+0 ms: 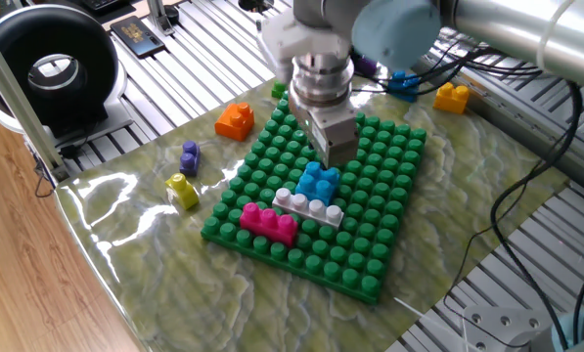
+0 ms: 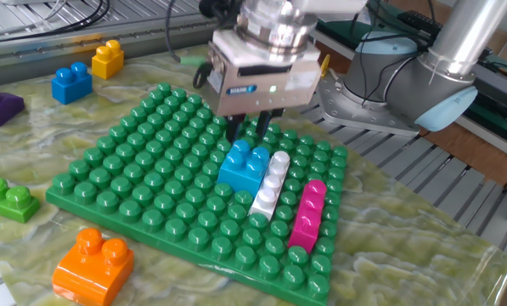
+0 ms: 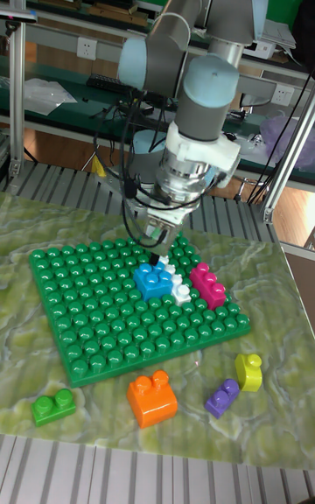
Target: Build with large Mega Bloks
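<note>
so far we have three bricks seated side by side on the green baseplate: light blue brick, white-grey brick, magenta brick. our gripper hangs just above the blue one, fingers slightly parted, holding nothing. orange brick, yellow brick and purple brick lie loose beside the plate, left to place.

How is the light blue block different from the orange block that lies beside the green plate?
The light blue block is pressed onto the green baseplate, next to the white block; the orange block lies loose on the mat, off the plate. The colours differ too. Both are chunky bricks with round studs on top.
</note>
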